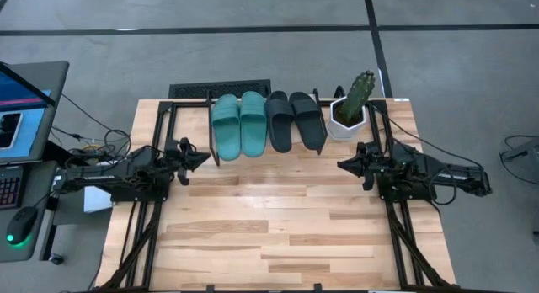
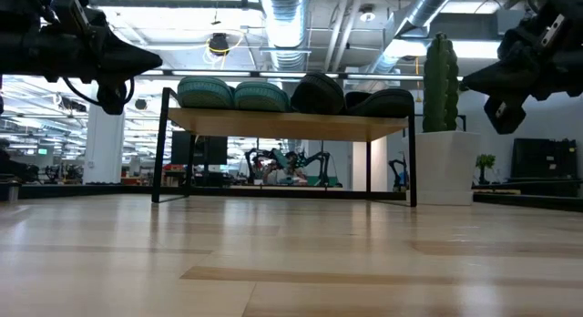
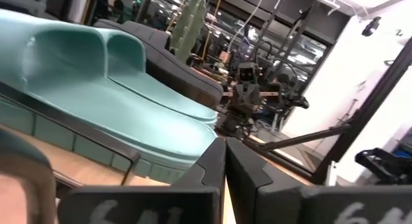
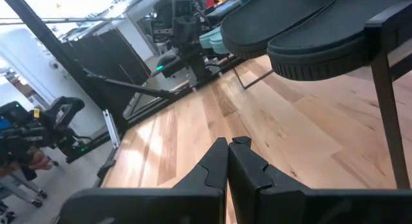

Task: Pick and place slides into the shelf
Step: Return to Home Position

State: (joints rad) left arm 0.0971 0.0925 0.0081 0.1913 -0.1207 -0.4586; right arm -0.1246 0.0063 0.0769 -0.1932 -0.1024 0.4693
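four slides (image 1: 253,125) fill the shelf (image 2: 291,126) — job seems done — so left fingers (image 3: 209,169) and right fingers (image 4: 212,166) hang clear, pressed together, empty.

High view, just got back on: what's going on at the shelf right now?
The teal pair and black pair of slides sit in a row on the shelf, the black ones nearest the potted cactus. Neither arm holds anything: the left arm and right arm hover at opposite sides of the table, jaws shut.
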